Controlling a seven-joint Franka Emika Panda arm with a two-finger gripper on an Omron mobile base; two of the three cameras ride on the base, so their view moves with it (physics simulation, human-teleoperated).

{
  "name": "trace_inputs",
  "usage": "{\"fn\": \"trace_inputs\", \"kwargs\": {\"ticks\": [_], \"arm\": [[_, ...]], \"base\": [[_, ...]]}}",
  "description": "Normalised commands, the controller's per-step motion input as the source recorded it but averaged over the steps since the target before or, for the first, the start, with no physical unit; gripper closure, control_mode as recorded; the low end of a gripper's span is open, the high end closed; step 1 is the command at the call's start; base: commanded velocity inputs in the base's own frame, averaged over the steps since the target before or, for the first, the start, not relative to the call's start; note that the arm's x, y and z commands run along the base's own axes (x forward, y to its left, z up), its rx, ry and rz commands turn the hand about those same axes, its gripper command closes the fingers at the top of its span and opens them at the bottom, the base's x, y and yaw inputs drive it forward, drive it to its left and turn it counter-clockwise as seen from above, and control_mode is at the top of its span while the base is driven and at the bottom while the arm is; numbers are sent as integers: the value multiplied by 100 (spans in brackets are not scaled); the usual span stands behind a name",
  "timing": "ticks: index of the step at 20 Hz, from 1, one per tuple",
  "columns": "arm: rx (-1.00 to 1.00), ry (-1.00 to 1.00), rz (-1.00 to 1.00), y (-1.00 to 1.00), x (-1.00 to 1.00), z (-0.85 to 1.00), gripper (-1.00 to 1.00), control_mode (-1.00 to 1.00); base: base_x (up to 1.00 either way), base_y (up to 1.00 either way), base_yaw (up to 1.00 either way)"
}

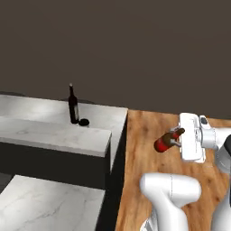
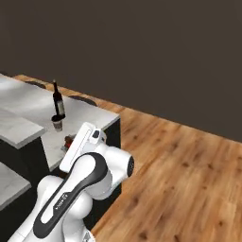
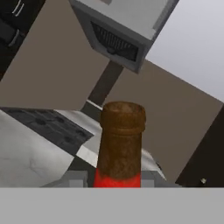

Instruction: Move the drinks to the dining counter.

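Observation:
My gripper (image 1: 177, 136) is shut on the brown neck of the shorter red bottle (image 1: 165, 142), which hangs tilted over the wooden floor, to the right of the counter's end. The hand view looks up along that bottle (image 3: 119, 146), its neck held between the fingertips. The tall dark wine bottle (image 1: 73, 105) stands upright on the marbled dining counter (image 1: 106, 116). Close beside it sits a dark-lidded cup (image 1: 83, 122). From the right base view the wine bottle (image 2: 58, 101) and cup (image 2: 57, 123) stand near the counter's corner, and a bit of the red bottle (image 2: 69, 140) shows behind my hand.
A raised marbled ledge (image 1: 58, 135) runs in front of the bottle's surface, with a lower marbled top (image 1: 45, 203) nearer the base. Wooden floor (image 2: 179, 160) spreads to the right. A dark wall stands behind.

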Motion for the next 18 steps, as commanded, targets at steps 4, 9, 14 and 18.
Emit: {"fn": "trace_inputs", "kwargs": {"ticks": [4,9,14,18], "arm": [[0,0,0,0,0,0,100,100],[0,0,0,0,0,0,100,100],[0,0,0,0,0,0,100,100],[0,0,0,0,0,0,100,100]], "base": [[56,0,78],[64,0,76],[59,0,68],[52,0,59]]}}
